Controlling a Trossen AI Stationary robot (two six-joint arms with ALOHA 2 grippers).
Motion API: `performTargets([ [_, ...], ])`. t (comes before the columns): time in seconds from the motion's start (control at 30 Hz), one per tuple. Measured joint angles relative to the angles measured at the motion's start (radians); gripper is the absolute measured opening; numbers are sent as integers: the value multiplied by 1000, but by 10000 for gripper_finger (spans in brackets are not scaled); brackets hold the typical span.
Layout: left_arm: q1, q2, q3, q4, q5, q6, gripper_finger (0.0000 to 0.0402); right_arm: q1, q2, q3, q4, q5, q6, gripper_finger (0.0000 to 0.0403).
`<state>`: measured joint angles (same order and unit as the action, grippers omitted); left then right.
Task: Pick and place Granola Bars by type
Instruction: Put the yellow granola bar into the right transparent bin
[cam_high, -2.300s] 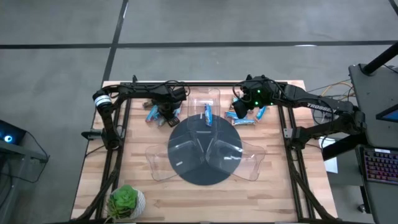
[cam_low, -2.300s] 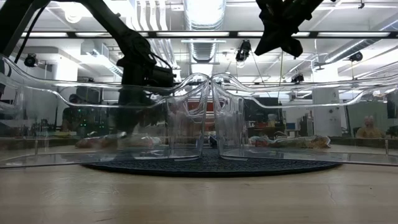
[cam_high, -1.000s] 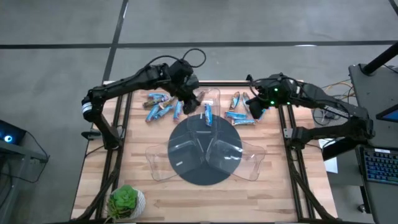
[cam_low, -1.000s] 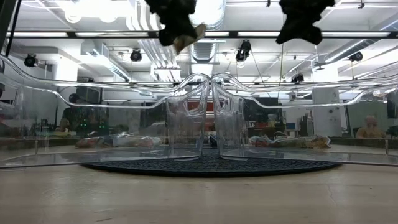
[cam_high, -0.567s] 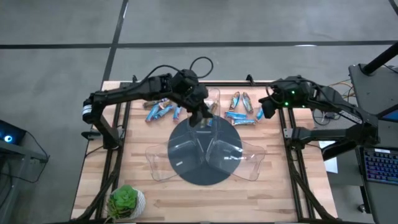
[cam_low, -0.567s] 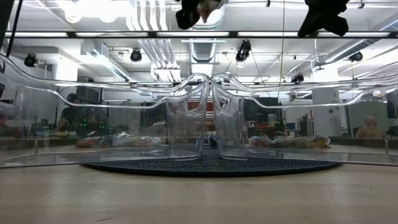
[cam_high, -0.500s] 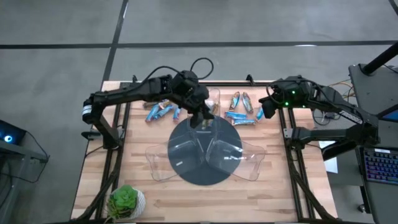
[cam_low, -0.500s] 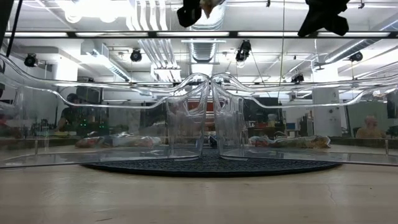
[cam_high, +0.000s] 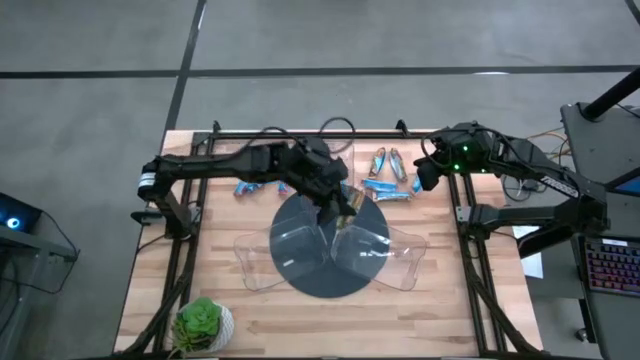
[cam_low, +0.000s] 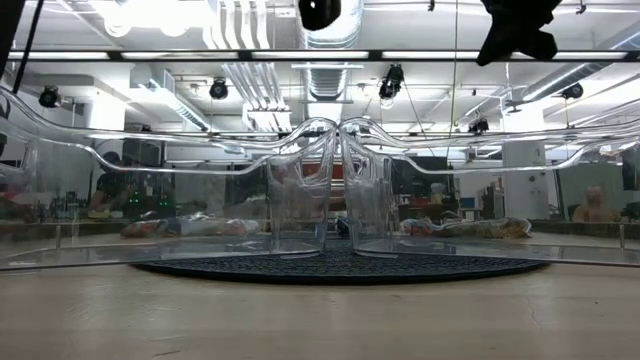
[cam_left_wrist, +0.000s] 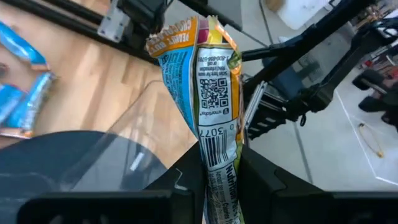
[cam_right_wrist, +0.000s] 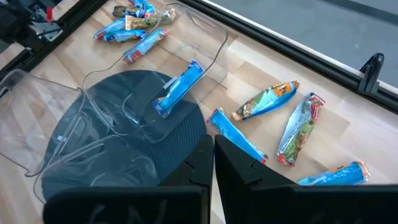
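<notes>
My left gripper is shut on a granola bar with an orange, blue and green wrapper, high above the dark round mat and the three clear trays. It shows at the top of the low view. My right gripper is shut and empty, up above the table's far right, beside loose bars. A blue bar lies in the far tray. More bars lie flat on the wood at the far left. My left gripper pinches one end of the bar between its two fingers. The rest of the wrapper sticks out past the fingertips, crinkled, its printed code side facing the wrist camera. The bar is lifted clear, above the trays.
A potted green plant stands at the near left corner. Black rails run along the far edge and both sides. Bare wood shows along the near edge. Several bars lie between the far tray and my right gripper.
My left gripper has carried the bar from the far-left pile toward the table's near and right side, over the far tray to above the mat's middle, staying shut on it. My right gripper has drawn back a little toward the right edge.
</notes>
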<state>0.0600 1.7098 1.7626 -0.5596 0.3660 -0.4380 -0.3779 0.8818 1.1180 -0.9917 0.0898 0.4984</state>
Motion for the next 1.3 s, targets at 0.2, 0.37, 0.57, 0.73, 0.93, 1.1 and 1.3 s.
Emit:
performTargets([
  [0.2, -9, 79, -3, 46, 0, -137, 57, 0, 8, -3, 1, 0, 19, 8],
  [0.37, -8, 136, -2, 55, 0, -215, 57, 0, 10, -8, 1, 0, 22, 8],
  [0.57, -8, 215, -2, 50, 13, -287, 57, 0, 10, -10, 1, 20, 22, 8],
  [0.73, -9, 287, -2, 49, 22, -371, 57, 0, 10, -10, 1, 20, 22, 8],
  [0.93, -15, 335, -2, 45, 64, -397, 57, 0, 10, -12, 1, 19, 22, 8],
  [1.1, -25, 338, -2, 34, 71, -399, 57, 0, 10, -13, 1, 19, 22, 8],
  [1.3, -24, 339, -2, 26, 71, -398, 57, 0, 10, -13, 1, 19, 22, 8],
])
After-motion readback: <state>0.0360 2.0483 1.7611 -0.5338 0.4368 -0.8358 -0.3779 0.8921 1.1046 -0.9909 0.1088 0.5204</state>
